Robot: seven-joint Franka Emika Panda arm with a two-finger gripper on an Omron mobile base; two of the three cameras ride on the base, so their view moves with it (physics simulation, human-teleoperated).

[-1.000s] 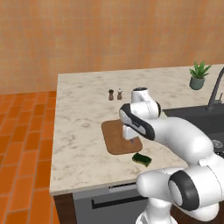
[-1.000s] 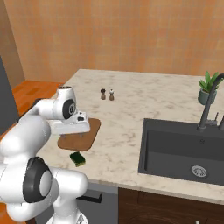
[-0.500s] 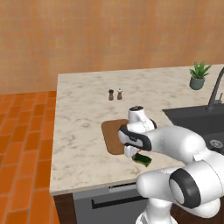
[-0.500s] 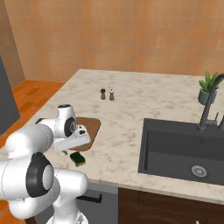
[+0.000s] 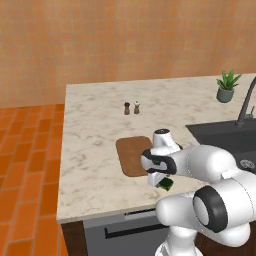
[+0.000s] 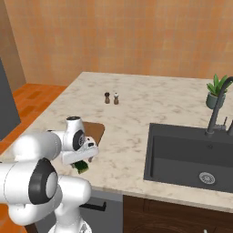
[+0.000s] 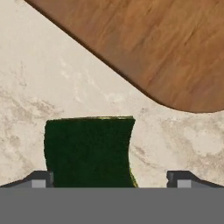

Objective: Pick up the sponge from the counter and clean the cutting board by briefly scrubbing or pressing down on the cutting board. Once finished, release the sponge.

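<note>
Marbled bench [image 5: 95, 150], arm now dropped low over the sponge [image 7: 89, 151].
Since a second ago the hand has swung down off the board [image 7: 148, 48]; its fingers [image 7: 41, 178] stand spread wide, straddling the sponge, which lies on the bench just beside the board's corner, ungrasped.

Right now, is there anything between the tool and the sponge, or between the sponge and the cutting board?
Nothing visible. The open tool hangs right over the sponge, and only bare counter separates the sponge from the cutting board.
</note>
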